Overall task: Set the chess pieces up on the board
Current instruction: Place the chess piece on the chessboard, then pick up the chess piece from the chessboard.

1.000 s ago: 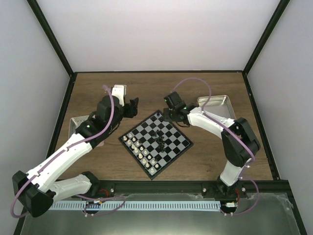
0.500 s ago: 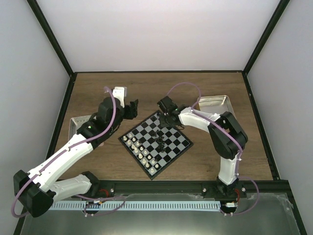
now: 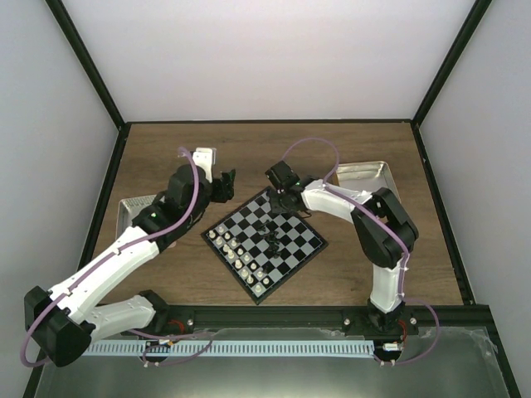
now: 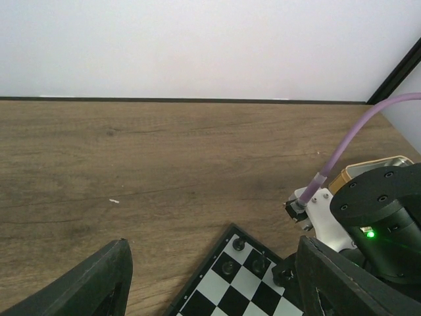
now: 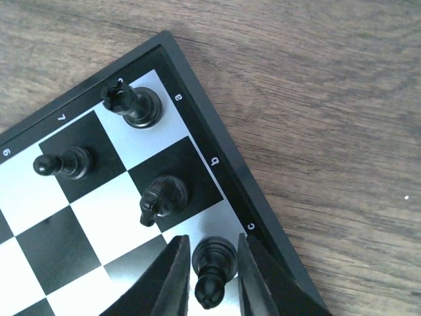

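Observation:
The board (image 3: 290, 220) lies turned like a diamond between the arms. White pieces (image 3: 241, 259) stand in two rows along its near-left edge. Black pieces (image 3: 271, 235) are bunched near its middle. My right gripper (image 3: 280, 197) is at the board's far corner. In the right wrist view its fingers (image 5: 253, 276) are closed around a black bishop (image 5: 214, 270) standing on the square marked c. A black knight (image 5: 161, 197), rook (image 5: 131, 105) and pawn (image 5: 62, 163) stand beside it. My left gripper (image 3: 224, 184) is open and empty, hovering left of that corner (image 4: 212, 263).
A tan-rimmed metal tray (image 3: 365, 178) sits at the back right, behind the right arm. Another metal tray (image 3: 129, 211) lies at the left under the left arm. Bare wooden table (image 4: 164, 158) stretches to the back wall.
My right gripper has moved left and toward the board's far corner with the bishop, then held there for the last half second. The left arm has barely moved.

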Robot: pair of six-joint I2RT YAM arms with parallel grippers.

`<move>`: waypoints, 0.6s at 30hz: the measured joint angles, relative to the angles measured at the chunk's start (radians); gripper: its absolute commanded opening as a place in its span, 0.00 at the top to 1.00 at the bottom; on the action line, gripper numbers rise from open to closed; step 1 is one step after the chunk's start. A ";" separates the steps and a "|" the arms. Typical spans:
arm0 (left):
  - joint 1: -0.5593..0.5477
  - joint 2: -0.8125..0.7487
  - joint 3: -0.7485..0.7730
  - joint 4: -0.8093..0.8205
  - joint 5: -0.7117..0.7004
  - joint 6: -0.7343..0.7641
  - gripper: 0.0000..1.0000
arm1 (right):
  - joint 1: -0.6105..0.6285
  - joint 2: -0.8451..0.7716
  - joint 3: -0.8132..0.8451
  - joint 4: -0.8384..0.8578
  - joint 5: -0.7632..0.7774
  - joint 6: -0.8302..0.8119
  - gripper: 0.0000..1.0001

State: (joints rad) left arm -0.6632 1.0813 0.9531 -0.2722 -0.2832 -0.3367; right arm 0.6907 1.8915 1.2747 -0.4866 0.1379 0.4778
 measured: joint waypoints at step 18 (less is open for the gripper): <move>0.000 0.000 -0.014 0.010 -0.002 -0.015 0.29 | 0.003 -0.227 -0.057 0.002 -0.124 -0.045 0.53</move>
State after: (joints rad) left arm -0.6632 1.0809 0.9390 -0.2626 -0.2848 -0.3519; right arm 0.6941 1.6642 1.2179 -0.4850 0.0143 0.4328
